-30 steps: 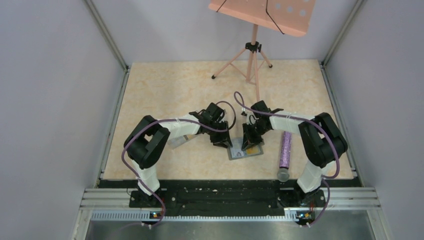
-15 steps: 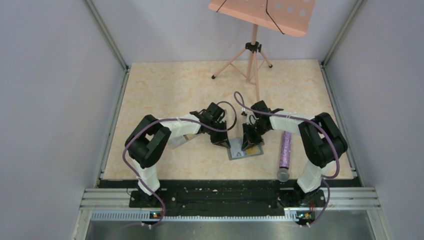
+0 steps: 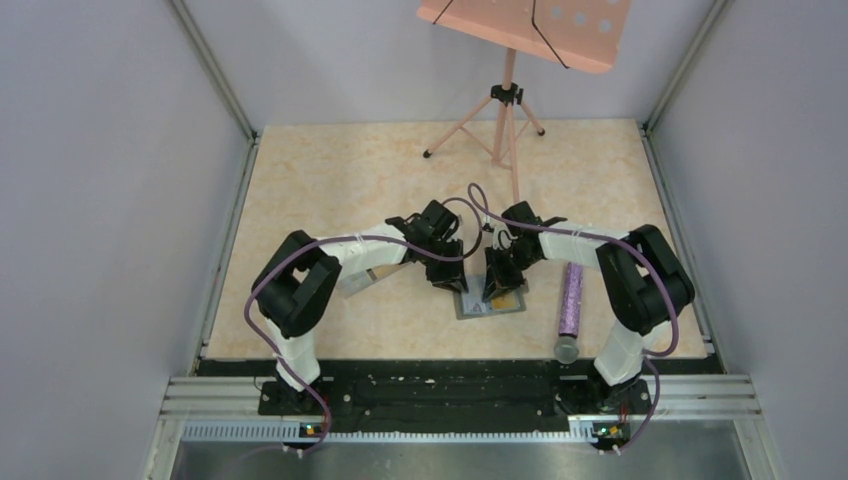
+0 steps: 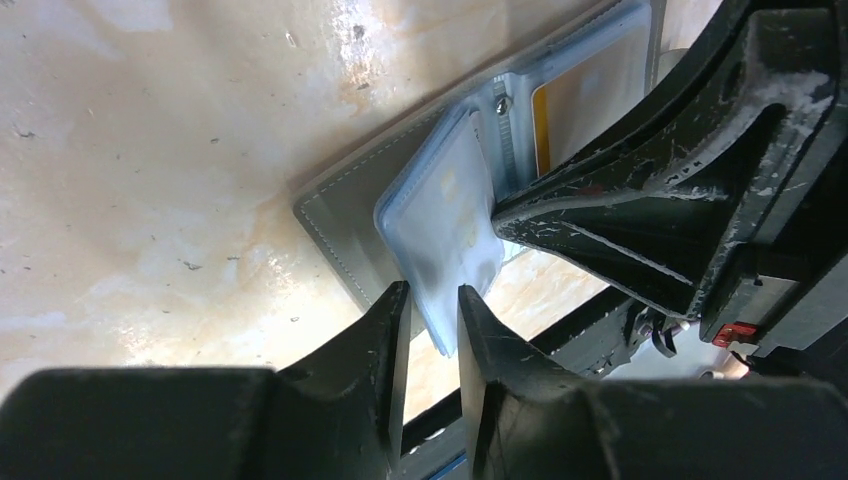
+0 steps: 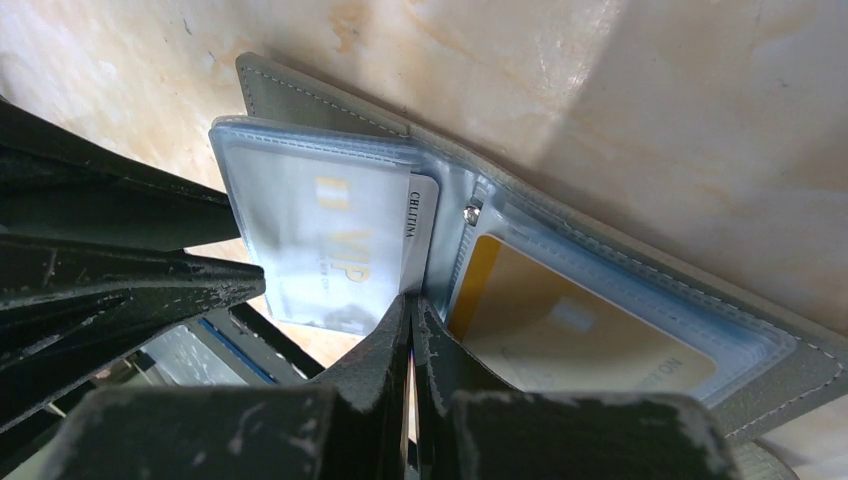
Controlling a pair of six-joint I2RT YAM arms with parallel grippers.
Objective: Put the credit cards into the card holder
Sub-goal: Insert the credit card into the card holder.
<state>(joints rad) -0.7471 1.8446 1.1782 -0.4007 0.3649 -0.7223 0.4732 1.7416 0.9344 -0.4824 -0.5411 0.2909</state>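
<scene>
The grey card holder (image 3: 490,303) lies open on the table between both arms. In the right wrist view a whitish card (image 5: 335,250) sits in its clear flap, and a yellow card (image 5: 580,330) fills the pocket on the right. My left gripper (image 3: 452,287) is at the holder's left edge. In the left wrist view its jaws (image 4: 432,290) stand narrowly open, with the corner of the pale flap (image 4: 445,215) between them and not clamped. My right gripper (image 5: 412,300) is shut, its tips down on the holder's fold.
A purple glitter tube (image 3: 571,300) lies right of the holder, beside the right arm. A clear box (image 3: 362,281) sits under the left forearm. A pink music stand (image 3: 525,25) on a tripod (image 3: 500,125) stands at the back. Metal rails border the table.
My left gripper has shifted a little right, onto the holder's left flap, and its jaws stand slightly apart. The right gripper has stayed still on the fold.
</scene>
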